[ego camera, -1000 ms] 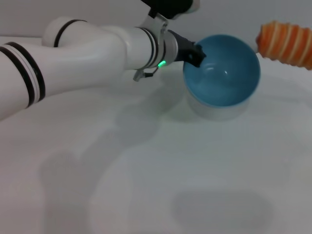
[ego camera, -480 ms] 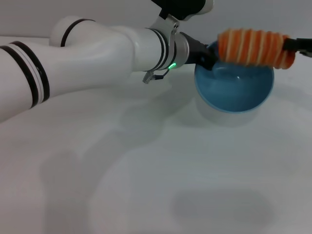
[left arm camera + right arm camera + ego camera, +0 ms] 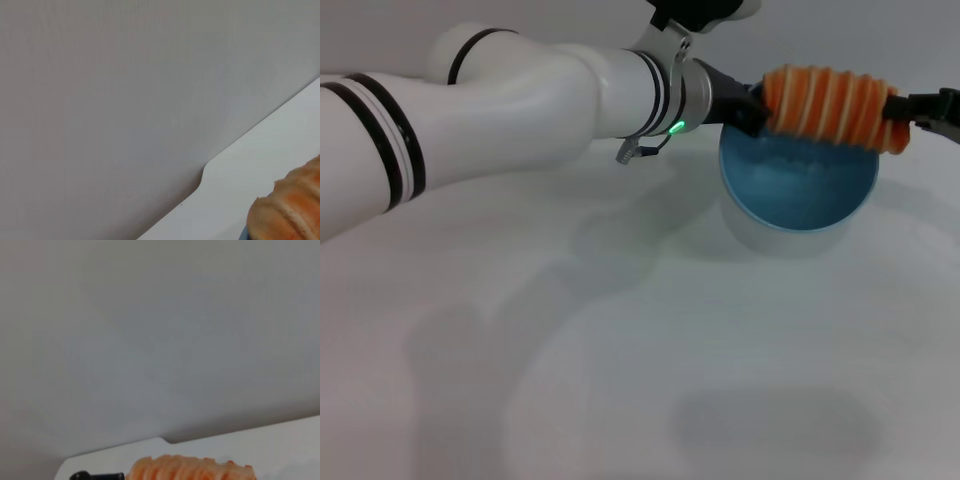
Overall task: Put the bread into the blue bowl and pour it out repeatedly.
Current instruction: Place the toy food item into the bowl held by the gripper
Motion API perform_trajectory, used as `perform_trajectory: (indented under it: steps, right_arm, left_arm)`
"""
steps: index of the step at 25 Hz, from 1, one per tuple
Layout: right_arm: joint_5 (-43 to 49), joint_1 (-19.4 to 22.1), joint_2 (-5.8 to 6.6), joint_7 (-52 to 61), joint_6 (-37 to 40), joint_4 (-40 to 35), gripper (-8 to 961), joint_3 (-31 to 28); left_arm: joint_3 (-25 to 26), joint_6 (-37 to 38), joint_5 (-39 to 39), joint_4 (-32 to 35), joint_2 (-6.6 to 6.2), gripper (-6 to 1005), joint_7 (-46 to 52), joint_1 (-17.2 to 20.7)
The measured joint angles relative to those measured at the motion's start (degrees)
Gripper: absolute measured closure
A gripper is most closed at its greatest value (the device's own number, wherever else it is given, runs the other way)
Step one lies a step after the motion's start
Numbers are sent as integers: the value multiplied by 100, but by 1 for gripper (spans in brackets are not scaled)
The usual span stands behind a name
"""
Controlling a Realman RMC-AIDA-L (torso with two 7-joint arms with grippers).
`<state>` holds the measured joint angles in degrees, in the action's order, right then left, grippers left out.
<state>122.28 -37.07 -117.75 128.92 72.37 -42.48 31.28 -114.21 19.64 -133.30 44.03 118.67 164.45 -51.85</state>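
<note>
The blue bowl (image 3: 800,190) is held up above the white table, tipped so its inside faces the head view. My left gripper (image 3: 748,108) is shut on the bowl's left rim, reached from the left by the long white arm. The bread (image 3: 828,103), ribbed orange and cream, hangs level just over the bowl's far rim and spans its width. At the right edge my right gripper (image 3: 908,113) is shut on the bread's right end. One end of the bread (image 3: 292,205) shows in the left wrist view. Its whole length (image 3: 192,469) shows in the right wrist view.
The bare white table (image 3: 650,350) spreads out in front of the bowl, with only soft shadows on it. A plain grey wall (image 3: 125,100) stands behind the table's far edge. My left forearm (image 3: 520,100) lies across the upper left of the table.
My right gripper has carried the bread in from the far right to a place over the bowl. The left arm and bowl have shifted slightly right.
</note>
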Motion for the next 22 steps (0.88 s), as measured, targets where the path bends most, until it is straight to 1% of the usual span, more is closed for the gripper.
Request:
perform_trajectory:
  steps: [7, 14, 16, 18, 22]
  right_arm:
    - [23, -42, 17, 7, 17, 45, 860, 217]
    - [-35, -10, -32, -123, 152, -26, 842, 228]
    - [-178, 18, -45, -320, 213, -38, 836, 234]
    - [-552, 98, -49, -601, 335, -9, 830, 242]
    - [-788, 200, -47, -713, 418, -34, 628, 241]
  left_arm:
    - [-21, 4, 1, -2, 6, 998, 15, -52]
    - [26, 50, 6, -11, 2, 998, 32, -54]
    - [28, 55, 7, -11, 2, 998, 33, -54]
    - [26, 56, 12, -10, 10, 998, 37, -47]
    - [27, 59, 20, -12, 15, 1000, 37, -30]
